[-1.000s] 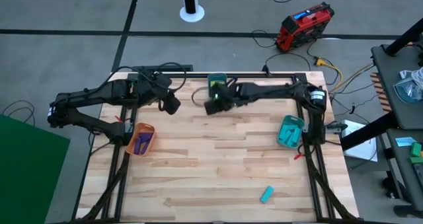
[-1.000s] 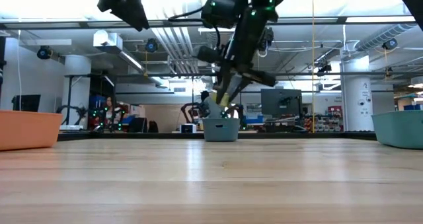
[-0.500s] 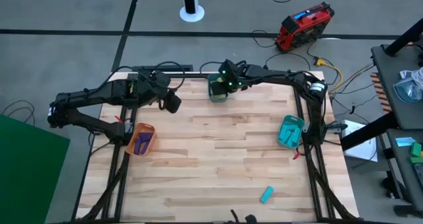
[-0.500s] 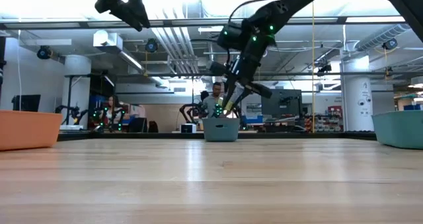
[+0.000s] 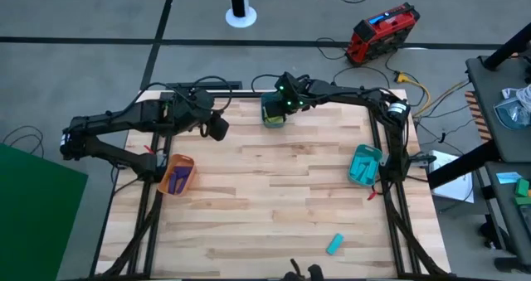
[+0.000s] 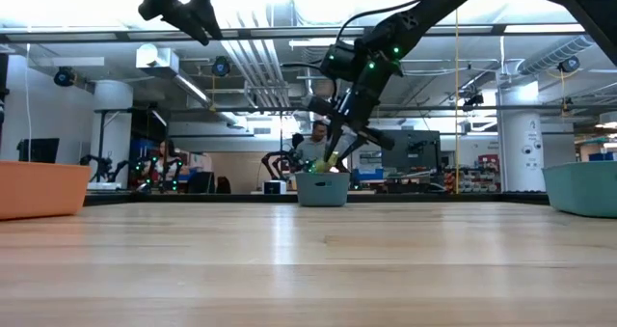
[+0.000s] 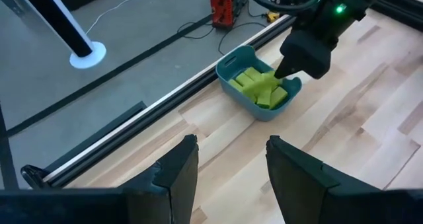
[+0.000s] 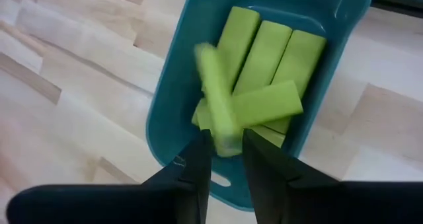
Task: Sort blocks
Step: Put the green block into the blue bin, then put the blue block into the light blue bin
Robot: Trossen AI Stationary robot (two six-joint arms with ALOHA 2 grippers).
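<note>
My right gripper hangs over the dark teal bin at the middle of the table's far edge, just letting go of a yellow-green block. Several more yellow-green blocks lie in that bin. A cyan block lies flat on the table near the front edge. My left gripper is open and empty, raised above the table left of the bin; it also shows in the high view. My right gripper has the yellow-green block's near end loose between its two fingers. The fingers slant down from above, along the block. The block points down into the bin, tilted, above the blocks that lie there; whether its far end touches them I cannot tell.
An orange bin with purple blocks stands at the table's left edge. A light teal bin with cyan blocks stands at the right edge. The middle of the wooden table is bare.
My right gripper has gone toward the table's far edge with the yellow-green block, from in front of the dark teal bin to over it, and has come down toward the bin. For the last half second it has barely moved.
</note>
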